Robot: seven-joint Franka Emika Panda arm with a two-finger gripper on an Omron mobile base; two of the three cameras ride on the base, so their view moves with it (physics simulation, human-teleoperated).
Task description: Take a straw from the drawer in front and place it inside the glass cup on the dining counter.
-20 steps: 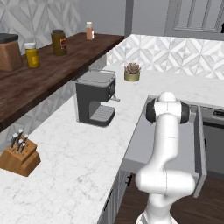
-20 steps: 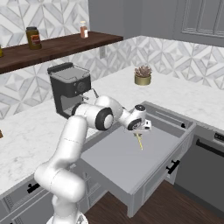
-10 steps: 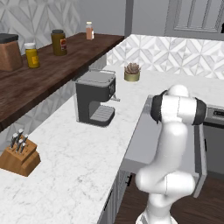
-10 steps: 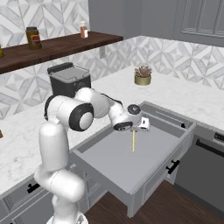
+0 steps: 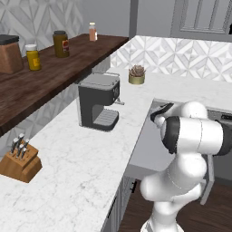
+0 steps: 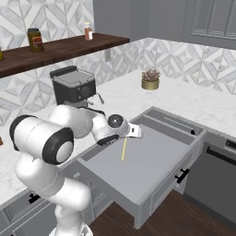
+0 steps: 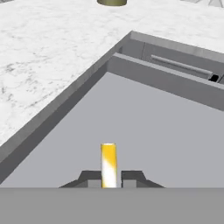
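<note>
Nearest us in the hand view, our gripper (image 7: pixel 109 178) is closed on the straw (image 7: pixel 108 164), its two dark fingertips (image 7: pixel 91 177) pressed against either side of the yellow tube. The straw's long axis runs straight out from between the fingers, pointing away from the hand toward the grey floor of the drawer (image 7: pixel 144 131).

From the right base view, the straw (image 6: pixel 124 149) hangs below the gripper (image 6: pixel 131 133), nearly upright with a slight lean, its lower end over the drawer floor; we cannot tell whether that end touches it. Our arm is folded low, the big elbow joint close to the camera, the forearm reaching across to the wrist above the open drawer (image 6: pixel 184 150), hand pointing down.

In the left base view the arm's body blocks much of the drawer (image 5: pixel 147 149).

Farther off, on the marble counter, stand a coffee machine (image 6: pixel 73 87) and a small potted plant (image 6: pixel 150 80).
</note>
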